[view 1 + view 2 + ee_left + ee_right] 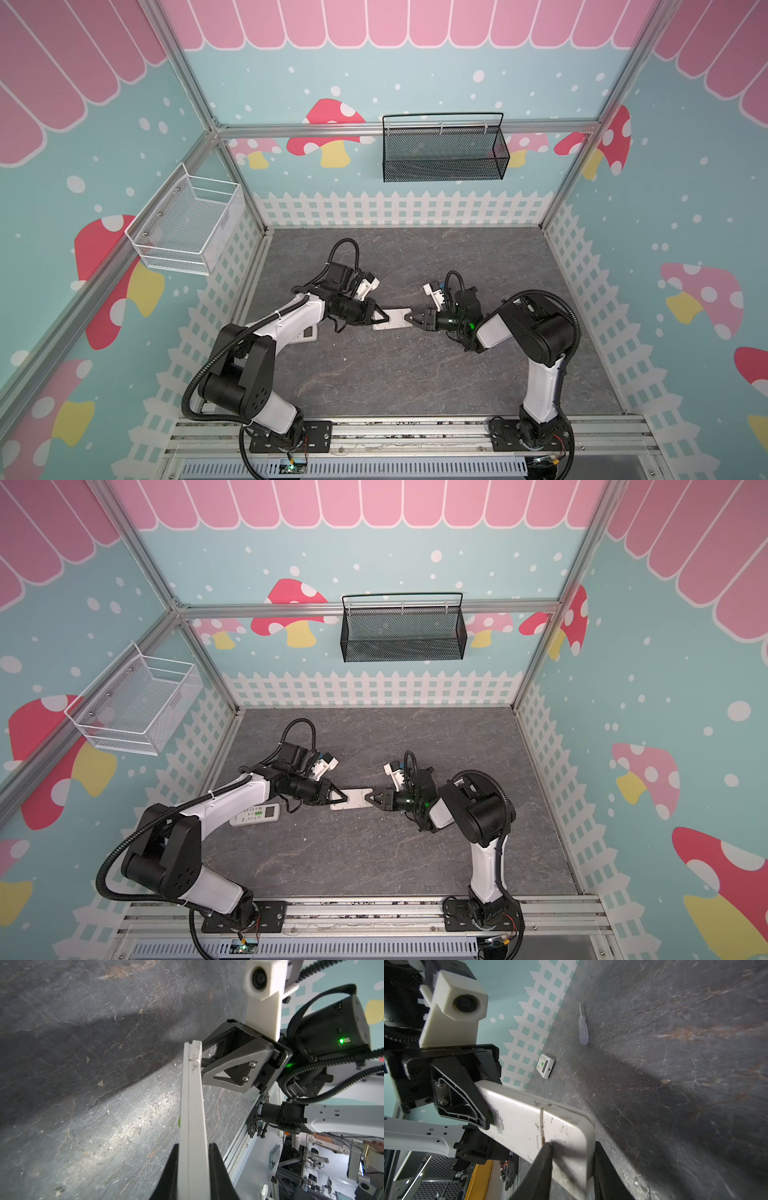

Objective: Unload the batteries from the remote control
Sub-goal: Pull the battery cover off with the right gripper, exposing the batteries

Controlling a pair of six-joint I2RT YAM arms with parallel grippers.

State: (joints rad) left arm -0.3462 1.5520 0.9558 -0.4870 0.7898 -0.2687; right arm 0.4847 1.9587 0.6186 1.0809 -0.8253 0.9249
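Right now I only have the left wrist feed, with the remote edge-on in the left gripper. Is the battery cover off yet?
Observer: No. The right wrist view shows the cover still on the remote control, with only a thin gap at the seam.
Operator: Where does the right gripper sit?
Observer: The right gripper is at the cover end, and one finger lies on the back right by that seam.
Operator: Anything else on the table near me?
Observer: A second remote, buttons up, lies partly under the left arm.
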